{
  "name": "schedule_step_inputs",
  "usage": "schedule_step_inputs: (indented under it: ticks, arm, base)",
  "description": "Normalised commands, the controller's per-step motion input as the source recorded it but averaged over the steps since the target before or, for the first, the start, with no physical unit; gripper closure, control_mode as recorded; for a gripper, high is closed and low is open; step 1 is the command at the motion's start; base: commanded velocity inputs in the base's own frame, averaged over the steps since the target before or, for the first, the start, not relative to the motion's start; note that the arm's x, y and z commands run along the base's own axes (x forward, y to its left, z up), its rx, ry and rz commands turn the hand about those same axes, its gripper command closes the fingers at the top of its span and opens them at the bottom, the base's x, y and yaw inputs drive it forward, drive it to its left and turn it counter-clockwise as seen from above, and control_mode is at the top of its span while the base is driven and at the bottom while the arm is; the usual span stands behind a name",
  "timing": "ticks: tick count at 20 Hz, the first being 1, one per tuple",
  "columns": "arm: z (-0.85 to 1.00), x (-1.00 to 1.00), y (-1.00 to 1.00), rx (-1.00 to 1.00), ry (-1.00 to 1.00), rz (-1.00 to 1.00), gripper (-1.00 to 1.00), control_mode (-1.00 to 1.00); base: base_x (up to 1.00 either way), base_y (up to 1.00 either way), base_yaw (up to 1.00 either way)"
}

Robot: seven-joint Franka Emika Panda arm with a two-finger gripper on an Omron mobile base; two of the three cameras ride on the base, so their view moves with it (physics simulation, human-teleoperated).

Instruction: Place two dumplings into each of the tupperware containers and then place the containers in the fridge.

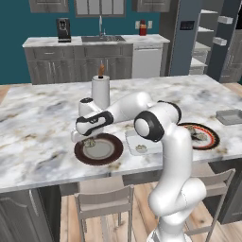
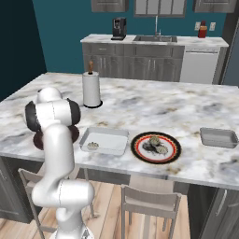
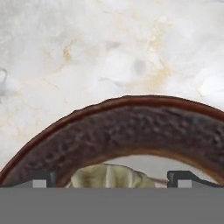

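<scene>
My gripper [image 1: 81, 140] hangs open low over the left dark-rimmed plate [image 1: 106, 159]. In the hand view one olive dumpling [image 3: 109, 177] lies just inside the plate's brown rim [image 3: 131, 127], between the fingertips of my gripper [image 3: 113, 179], with the jaws wide and not closed on it. That dumpling [image 1: 89, 142] sits at the plate's left side. One tupperware container [image 1: 133, 138] [image 2: 106, 138] holds a single dumpling [image 1: 141, 149] [image 2: 93, 145]. The second container [image 1: 230, 116] [image 2: 218, 137] stands at the counter's right end. Dumplings [image 2: 155, 144] lie on the red-rimmed plate [image 2: 140, 154]. The fridge [image 1: 185, 42] stands open at the back right.
A paper towel roll [image 1: 100, 90] [image 2: 91, 88] stands upright on the marble island behind the plates. Stools [image 1: 105, 203] [image 2: 149, 203] are tucked under the near edge. The back counter carries a sink [image 1: 100, 38] and a coffee machine [image 1: 63, 29].
</scene>
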Motion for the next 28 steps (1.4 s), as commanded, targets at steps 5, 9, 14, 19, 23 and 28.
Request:
schedule_step_inputs:
  ticks: [5,9,14,19,23,28]
  arm:
    - [0.0,-0.17,-0.07,0.0,0.04,0.0,-1.0,-1.0]
    - [0.0,0.0,-0.11,0.0,0.04,0.0,-1.0,-1.0]
    - [0.0,-0.09,-0.06,0.0,0.03,0.0,-1.0,-1.0]
    - [-0.06,-0.23,0.0,0.0,0.01,0.0,-1.0,-1.0]
    - [-0.08,-0.13,0.0,0.0,0.0,0.0,-1.0,-1.0]
    - [-0.18,0.09,0.0,0.0,0.0,0.0,-1.0,-1.0]
  base:
    - [0.0,0.0,0.0]
    - [0.0,0.0,0.0]
    - [0.0,0.0,0.0]
    - [0.0,0.0,0.0]
    - [0.0,0.0,0.0]
    - [0.0,0.0,0.0]
